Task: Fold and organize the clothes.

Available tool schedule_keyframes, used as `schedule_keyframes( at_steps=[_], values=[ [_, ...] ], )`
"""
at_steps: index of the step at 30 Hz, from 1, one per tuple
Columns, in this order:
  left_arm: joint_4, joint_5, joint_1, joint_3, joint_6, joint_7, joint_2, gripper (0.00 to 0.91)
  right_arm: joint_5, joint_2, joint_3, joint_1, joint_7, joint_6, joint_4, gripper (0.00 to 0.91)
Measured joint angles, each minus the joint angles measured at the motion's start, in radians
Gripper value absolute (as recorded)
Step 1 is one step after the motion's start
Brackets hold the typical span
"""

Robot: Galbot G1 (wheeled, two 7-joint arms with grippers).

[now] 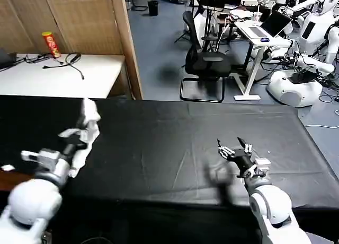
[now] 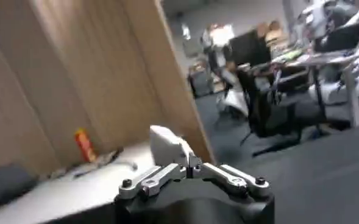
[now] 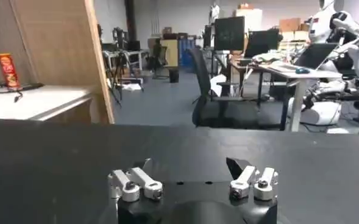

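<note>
The clothes are one white T-shirt [image 1: 87, 128], bunched up and lifted off the black table cover [image 1: 175, 154] at the table's left side. My left gripper [image 1: 79, 137] is shut on a fold of it. In the left wrist view the fingers of the left gripper [image 2: 189, 165] meet on a white corner of the T-shirt [image 2: 166, 141] that sticks up past them. No print shows on the cloth. My right gripper [image 1: 232, 146] hovers low over the right half of the table, open and empty. The right wrist view shows the right gripper [image 3: 191, 165] with its fingers spread wide over bare black cover.
A white side table [image 1: 58, 74] with a red can [image 1: 51, 44] and cables stands behind the left end. A wooden screen [image 1: 79, 16] rises beside it. A black office chair [image 1: 206, 63] and desks stand beyond the far edge.
</note>
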Motion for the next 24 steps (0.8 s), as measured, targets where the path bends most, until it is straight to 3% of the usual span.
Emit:
schedule_keyframes(
  at_steps=[1,2,3,9,14,18,24],
  values=[
    [0.013,0.008,-0.010,0.040,0.000,-0.002,-0.023,0.000,0.000,0.000,-0.001,-0.005,-0.001,0.000,0.004,0.878],
    [0.028,0.016,-0.020,0.084,0.003,-0.004,-0.051,0.653,0.001,-0.001,-0.001,-0.009,-0.002,-0.002,0.007,0.878],
    [0.042,0.026,-0.028,0.121,0.006,-0.010,-0.076,0.878,0.004,-0.003,-0.002,-0.012,-0.002,-0.007,0.010,0.878],
    [0.092,0.070,-0.071,0.308,0.006,0.024,-0.242,0.878,0.122,-0.033,-0.026,-0.014,0.001,-0.068,0.027,0.878],
    [0.084,0.109,-0.075,0.355,-0.037,0.080,-0.289,0.878,0.229,-0.055,-0.065,0.000,-0.002,-0.122,0.030,0.878],
    [0.075,0.105,-0.066,0.344,-0.062,0.083,-0.281,0.878,0.250,-0.048,-0.133,0.030,0.007,-0.141,0.010,0.878],
    [0.059,0.114,-0.037,0.293,-0.090,0.077,-0.247,0.878,0.220,0.003,-0.273,0.113,0.008,-0.143,-0.066,0.878]
  ],
)
